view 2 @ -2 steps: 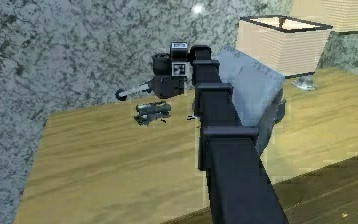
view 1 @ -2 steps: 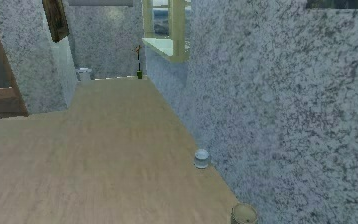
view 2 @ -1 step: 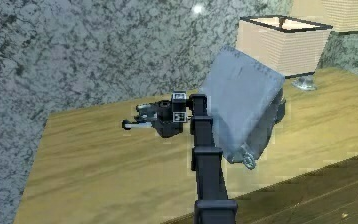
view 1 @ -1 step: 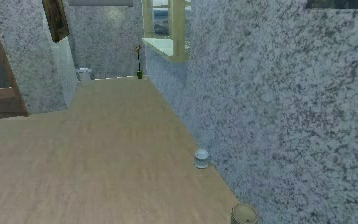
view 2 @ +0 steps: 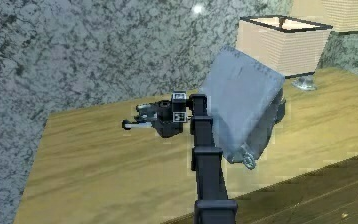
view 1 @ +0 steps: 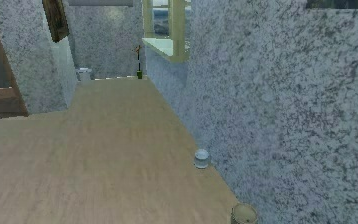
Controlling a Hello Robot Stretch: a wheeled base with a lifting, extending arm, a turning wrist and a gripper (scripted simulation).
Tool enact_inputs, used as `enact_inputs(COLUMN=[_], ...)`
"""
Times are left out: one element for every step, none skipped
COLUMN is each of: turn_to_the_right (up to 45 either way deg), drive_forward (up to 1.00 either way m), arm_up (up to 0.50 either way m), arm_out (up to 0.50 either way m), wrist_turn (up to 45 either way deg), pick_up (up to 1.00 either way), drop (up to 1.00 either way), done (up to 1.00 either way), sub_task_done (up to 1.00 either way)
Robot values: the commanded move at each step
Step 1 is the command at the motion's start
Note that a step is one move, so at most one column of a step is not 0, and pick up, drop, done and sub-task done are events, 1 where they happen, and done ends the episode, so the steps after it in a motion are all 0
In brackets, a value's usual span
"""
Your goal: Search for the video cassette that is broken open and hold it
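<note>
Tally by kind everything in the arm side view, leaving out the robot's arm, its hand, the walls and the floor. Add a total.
beige drum-shaped lamp shades: 2
tilted grey-blue box-shaped thing: 1
light wooden table: 1
Total: 4

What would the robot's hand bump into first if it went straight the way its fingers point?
Nothing nearby: the hand points along the light wooden tabletop, and the way looks free, though depth is unclear.
</note>
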Motion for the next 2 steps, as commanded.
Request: enact_inputs(turn_to_the_right=[0.0, 0.0], drive_forward=[0.0, 0.0], arm_up=[0.1, 0.0], arm_out=[0.0, 0.0], wrist_turn=[0.0, 0.0], pick_up=[0.0, 0.0], drop=[0.0, 0.0], done=[0.0, 1.0], sub_task_done=[0.0, 0.0])
